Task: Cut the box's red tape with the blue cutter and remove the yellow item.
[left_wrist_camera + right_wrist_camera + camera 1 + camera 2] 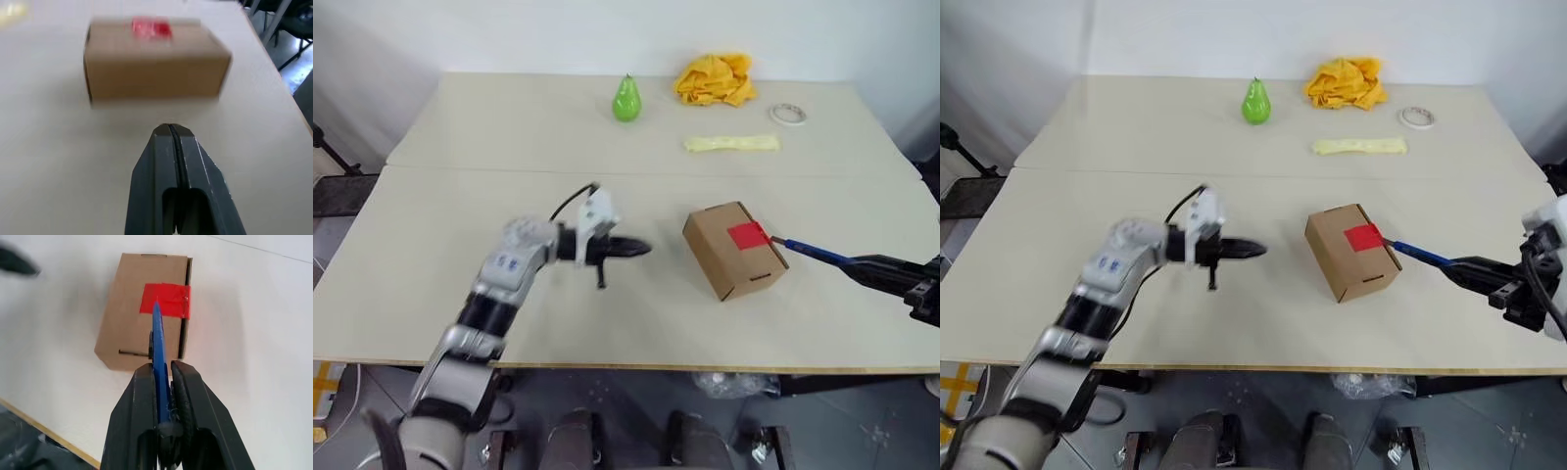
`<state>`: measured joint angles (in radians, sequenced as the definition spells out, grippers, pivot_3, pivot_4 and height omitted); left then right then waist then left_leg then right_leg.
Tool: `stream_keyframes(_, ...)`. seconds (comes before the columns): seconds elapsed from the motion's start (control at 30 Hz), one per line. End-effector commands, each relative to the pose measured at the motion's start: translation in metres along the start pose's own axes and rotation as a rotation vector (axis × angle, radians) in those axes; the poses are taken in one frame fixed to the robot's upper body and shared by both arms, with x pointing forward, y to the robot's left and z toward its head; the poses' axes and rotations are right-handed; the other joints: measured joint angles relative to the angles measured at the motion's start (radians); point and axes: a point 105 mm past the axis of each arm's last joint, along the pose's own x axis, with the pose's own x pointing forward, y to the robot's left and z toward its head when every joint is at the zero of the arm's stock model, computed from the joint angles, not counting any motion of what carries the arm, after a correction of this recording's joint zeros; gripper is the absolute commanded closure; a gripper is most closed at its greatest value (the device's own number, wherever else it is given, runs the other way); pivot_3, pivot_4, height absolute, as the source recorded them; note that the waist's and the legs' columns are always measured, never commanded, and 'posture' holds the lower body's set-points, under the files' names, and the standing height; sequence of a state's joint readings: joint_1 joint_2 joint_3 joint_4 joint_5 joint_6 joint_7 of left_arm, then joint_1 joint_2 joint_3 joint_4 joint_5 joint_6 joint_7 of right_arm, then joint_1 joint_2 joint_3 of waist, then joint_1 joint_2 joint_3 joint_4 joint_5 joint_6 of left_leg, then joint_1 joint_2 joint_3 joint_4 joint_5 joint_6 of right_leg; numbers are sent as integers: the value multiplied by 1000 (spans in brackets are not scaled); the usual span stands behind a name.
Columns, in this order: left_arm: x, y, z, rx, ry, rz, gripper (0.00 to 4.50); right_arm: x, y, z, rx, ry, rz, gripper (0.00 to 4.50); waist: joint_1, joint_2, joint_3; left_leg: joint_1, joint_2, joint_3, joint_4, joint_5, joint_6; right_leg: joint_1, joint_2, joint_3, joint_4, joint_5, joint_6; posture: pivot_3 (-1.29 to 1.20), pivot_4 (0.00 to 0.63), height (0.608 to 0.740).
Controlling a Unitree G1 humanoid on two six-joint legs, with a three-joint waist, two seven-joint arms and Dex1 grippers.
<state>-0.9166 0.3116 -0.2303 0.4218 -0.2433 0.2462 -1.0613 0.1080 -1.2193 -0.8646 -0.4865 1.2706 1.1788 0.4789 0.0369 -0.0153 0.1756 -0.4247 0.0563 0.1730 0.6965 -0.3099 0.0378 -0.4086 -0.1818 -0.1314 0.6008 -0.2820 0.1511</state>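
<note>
Centrally, the cardboard box (734, 251) sat on the surface (460, 196); the right hand (164, 374) grasped the blue cutter (158, 345), tip at the red tape (165, 299). The left hand (170, 129) hovered clenched, empty, nearby.

Head pair high over table (431, 294); wrist views near box (142, 308).

- The small brown cardboard box (734, 251) sits on the pale wooden table (431, 255), right of centre, turned at an angle.
- The square patch of red tape (748, 235) lies on the box's top, at its right edge.
- The slim blue pen-shaped cutter (815, 253) lies to the right of the box, its tip at the tape, held between the fingers of the right gripper (862, 266).
- The left gripper (641, 249) is left of the box, apart from it, pointing toward it.
- A green pear-shaped object (626, 99), a crumpled yellow-orange cloth heap (715, 79), a white tape roll (788, 114) and a long pale yellow strip (732, 143) lie behind the box, well apart from it.
</note>
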Motion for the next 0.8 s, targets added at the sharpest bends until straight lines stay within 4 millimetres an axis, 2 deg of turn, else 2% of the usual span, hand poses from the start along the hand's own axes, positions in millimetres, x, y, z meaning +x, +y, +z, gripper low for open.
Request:
stream_keyframes(0.03, 24, 0, 13, 47, -12, -66, 4500, 4, 2, 17, -29, -27, 18, 4339, -13, 0, 0, 0, 0, 0, -1, 0, 0, 0, 0, 0, 0, 0, 0, 0, 150, 740)
stream_keyframes(0.1, 50, 7, 31, 72, -29, -48, 4500, 13, -2, 26, -45, -25, 16, 4339, -19, 0, 0, 0, 0, 1, -4, 0, -1, -1, 0, -1, 0, 0, 0, 0, 150, 740)
stream_keyframes(0.17, 68, 13, 38, 84, -23, -15, 4500, 20, -8, 31, -58, -17, -3, 4339, -21, 1, 1, 0, 0, 2, -4, 0, -1, -2, 0, -1, 0, 0, 0, 0, 150, 740)
stream_keyframes(0.37, 101, 6, 18, 89, 80, 5, 4500, 46, -19, 38, -105, 27, -24, 4339, -17, 1, 1, -1, 0, 2, -5, 0, 0, -4, 0, -1, -2, 0, 0, 0, 150, 740)
stream_keyframes(0.6, 105, 3, -7, 92, 208, 19, 4500, 72, -26, 40, -149, 71, -25, 4339, -13, 1, 1, -5, 0, 2, -3, 0, 0, -6, 0, -2, -1, 0, 0, 0, 150, 740)
stream_keyframes(0.8, 103, 5, -9, 69, 212, 33, 4500, 79, -27, 41, -158, 89, -8, 4339, -16, 2, 1, -5, 0, 1, 0, 0, 0, -6, -1, -2, 1, 0, 0, 0, 150, 740)
